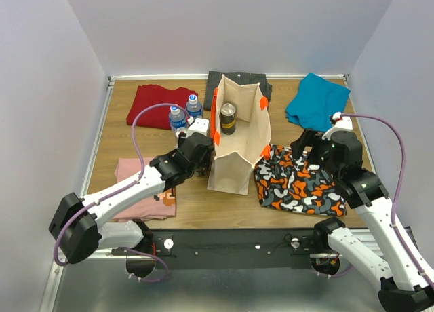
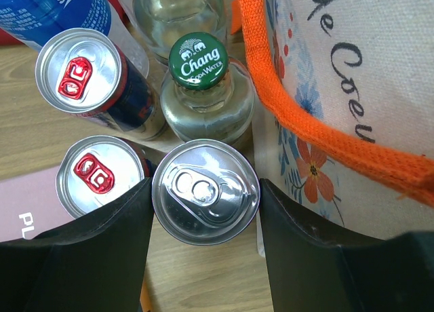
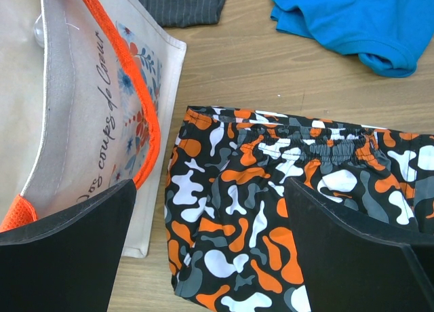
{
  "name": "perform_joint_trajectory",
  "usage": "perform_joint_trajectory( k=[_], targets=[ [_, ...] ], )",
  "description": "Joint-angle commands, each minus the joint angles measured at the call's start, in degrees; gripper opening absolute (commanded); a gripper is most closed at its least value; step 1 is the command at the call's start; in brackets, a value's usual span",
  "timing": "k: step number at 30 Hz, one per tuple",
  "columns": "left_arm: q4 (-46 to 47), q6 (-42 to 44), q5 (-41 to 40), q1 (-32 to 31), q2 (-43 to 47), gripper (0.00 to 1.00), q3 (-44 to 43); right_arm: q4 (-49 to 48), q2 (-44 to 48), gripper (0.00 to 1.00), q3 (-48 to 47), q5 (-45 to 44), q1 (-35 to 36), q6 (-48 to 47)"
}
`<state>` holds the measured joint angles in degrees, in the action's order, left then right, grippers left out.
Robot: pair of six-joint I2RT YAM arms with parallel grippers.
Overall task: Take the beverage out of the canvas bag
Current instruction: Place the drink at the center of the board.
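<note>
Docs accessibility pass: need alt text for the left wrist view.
The left gripper clasps an upright silver-tab can, beside two red-tab cans and a green-capped glass bottle; the canvas bag, orange-strapped, fills the right.

"Chang Soda Water" on bottle cap (image 2: 197,60)

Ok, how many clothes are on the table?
5: red shirt back left, dark grey garment behind the canvas bag, blue shirt back right, pink garment near left, camouflage shorts right of the bag. More could hide behind the bag.
</note>
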<state>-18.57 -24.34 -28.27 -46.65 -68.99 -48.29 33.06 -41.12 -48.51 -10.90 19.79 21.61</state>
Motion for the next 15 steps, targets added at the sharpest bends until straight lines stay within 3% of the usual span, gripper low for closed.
perform_joint_trajectory(
  k=[1,5,15],
  targets=[
    [2.2,-1.6,-2.8,-0.3,2.2,0.42,-0.5,-1.1,0.1,0.99,0.6,-0.3,0.1,0.0],
    [1.9,-1.7,-2.8,-0.3,2.9,0.54,-0.6,-1.1,0.0,0.99,0.6,-0.2,0.0,-0.1],
    [1.8,-1.2,-2.4,-0.3,3.7,0.63,-1.5,-1.1,0.0,0.99,0.7,-0.2,0.0,0.0]
  ],
)
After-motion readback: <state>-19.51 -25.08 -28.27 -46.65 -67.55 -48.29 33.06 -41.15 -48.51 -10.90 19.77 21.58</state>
